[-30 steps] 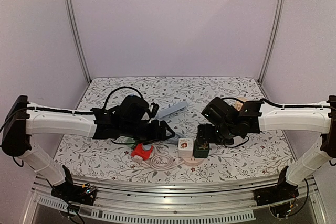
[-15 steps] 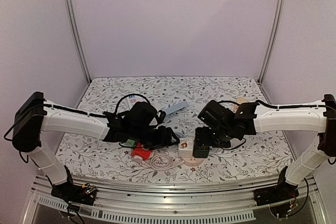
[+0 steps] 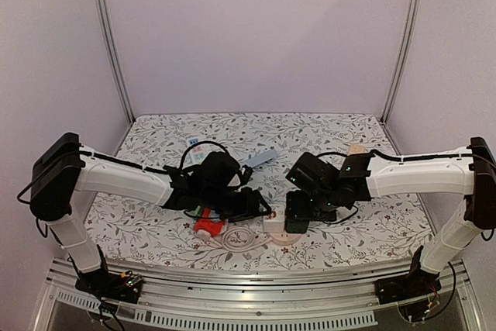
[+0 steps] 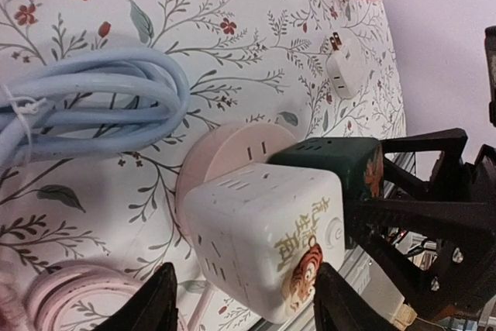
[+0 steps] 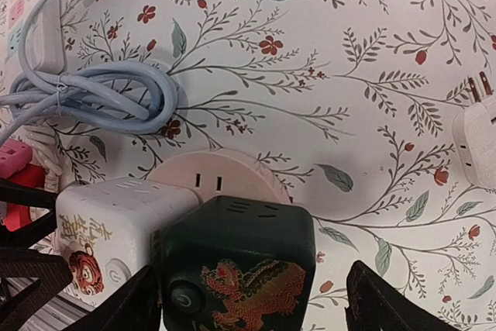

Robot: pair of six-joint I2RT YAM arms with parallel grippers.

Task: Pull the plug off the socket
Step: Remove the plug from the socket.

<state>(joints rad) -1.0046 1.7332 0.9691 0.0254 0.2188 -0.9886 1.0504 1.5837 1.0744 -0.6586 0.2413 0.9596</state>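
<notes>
Because the white cube (image 4: pixel 260 222) and green cube (image 5: pixel 240 242) plug side by side into the round pink socket (image 5: pixel 225 172), each arm brackets one: left gripper (image 4: pixel 246 284) astride the white, right gripper (image 5: pixel 249 284) astride the green. Both have their jaws spread and are not gripping, likely so one braces while the other pulls.

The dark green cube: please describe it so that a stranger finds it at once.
On the floral table, find the round pink socket near the front edge. Two cubes stand side by side on it. The dark green cube is on the right; its neighbour, the white cube, is pale.
</notes>
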